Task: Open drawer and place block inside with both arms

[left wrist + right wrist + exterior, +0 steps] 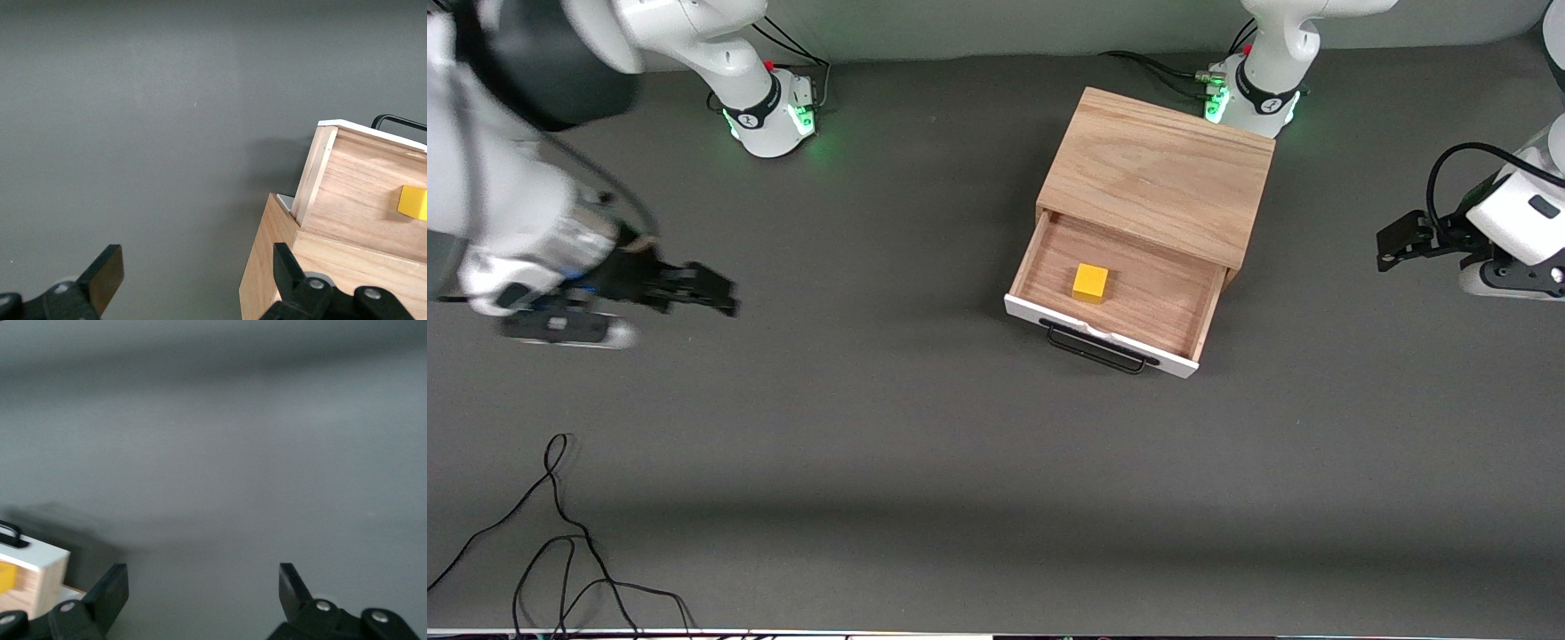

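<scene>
Resting in the open drawer [1116, 298], block [1090, 283] well apart from both spread claws, left claw [1392, 249], right claw [716, 293].

The right gripper [198, 590] hangs over bare grey table [227, 453], its two black fingers [110, 593] spread wide apart with nothing between them; near it shows the drawer [33, 563]'s white front corner; its black handle [12, 535]; a sliver of the yellow block [5, 577] inside.

Box [1156, 169]: light oak, visible grain, matt. Drawer [1129, 293]: wood interior, smooth white front, black wire handle [1096, 348]. Block [1090, 283]: smooth yellow. Table [925, 444]: matt grey covering.
</scene>
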